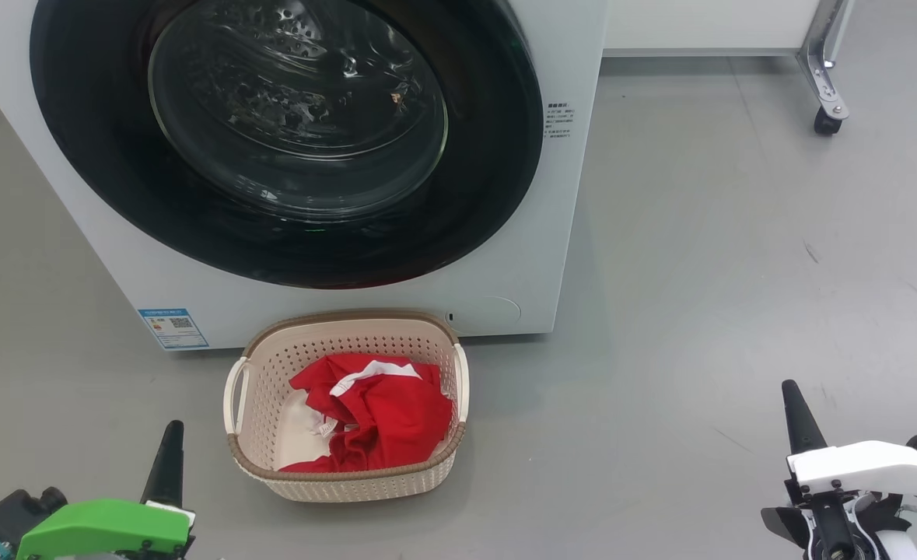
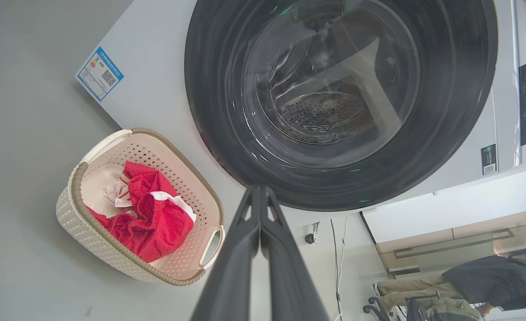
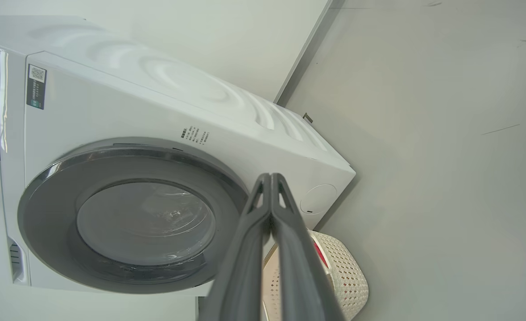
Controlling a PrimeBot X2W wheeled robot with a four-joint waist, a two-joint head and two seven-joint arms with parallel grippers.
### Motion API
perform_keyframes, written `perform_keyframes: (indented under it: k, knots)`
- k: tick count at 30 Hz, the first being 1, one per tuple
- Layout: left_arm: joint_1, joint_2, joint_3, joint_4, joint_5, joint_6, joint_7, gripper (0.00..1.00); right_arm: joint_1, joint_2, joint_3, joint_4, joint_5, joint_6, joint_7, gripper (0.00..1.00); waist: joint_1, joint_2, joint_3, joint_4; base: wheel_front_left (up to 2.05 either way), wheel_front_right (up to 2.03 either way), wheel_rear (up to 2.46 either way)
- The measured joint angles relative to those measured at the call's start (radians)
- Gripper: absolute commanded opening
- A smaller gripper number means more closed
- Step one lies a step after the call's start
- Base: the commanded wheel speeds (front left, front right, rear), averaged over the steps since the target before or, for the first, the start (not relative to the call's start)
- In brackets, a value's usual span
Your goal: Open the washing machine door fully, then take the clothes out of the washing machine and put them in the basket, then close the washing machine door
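- You lose the top of the washing machine (image 1: 540, 264) and the upper arc of the washing machine door (image 1: 108, 194) past the head view's upper edge.
- Reflections cover the door's glass bowl (image 1: 295, 117), so you cannot read the drum behind it. A small orange fleck (image 1: 397, 98) shows there, and you cannot tell what it is.
- The lower folds of the clothes (image 1: 392, 412) are hidden behind the near rim of the basket (image 1: 349, 486). In the right wrist view the fingers cover most of that basket, leaving you a sliver of red.
- A person (image 2: 490, 278) bends over at the lower right of the left wrist view, partly cut by the edge.
- The door lies shut, flat against the machine's front, its glass bulge facing the robot.
- The basket stands upright on the floor (image 1: 699, 311) just in front of the machine, below the door, mouth up. Its long axis, handle to handle, runs left to right, roughly along the machine's front.
- The clothes lie crumpled inside, bunched toward the basket's right side with the white trim uppermost. You will find no clear long axis in them.
- Left jaws: the two dark fingers (image 2: 242, 249) are pressed together with nothing between them. They sit low on the robot's left, near the basket's left side, pointing toward the machine.
- Right jaws: the fingers (image 3: 251, 249) are likewise closed tight and empty, low on the right and well apart from the basket.
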Motion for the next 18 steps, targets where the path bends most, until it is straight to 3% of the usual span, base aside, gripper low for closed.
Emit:
perform_keyframes:
  k: [18]
  knots:
    - [-0.033, 0.0, 0.041, 0.035, -0.215, -0.034, 0.036, 0.0, -0.026, -0.01, -0.049, 0.015, 0.228, 0.024, 0.045, 0.0, 0.0, 0.0, -0.011, 0.003, 0.0, 0.0, 0.0]
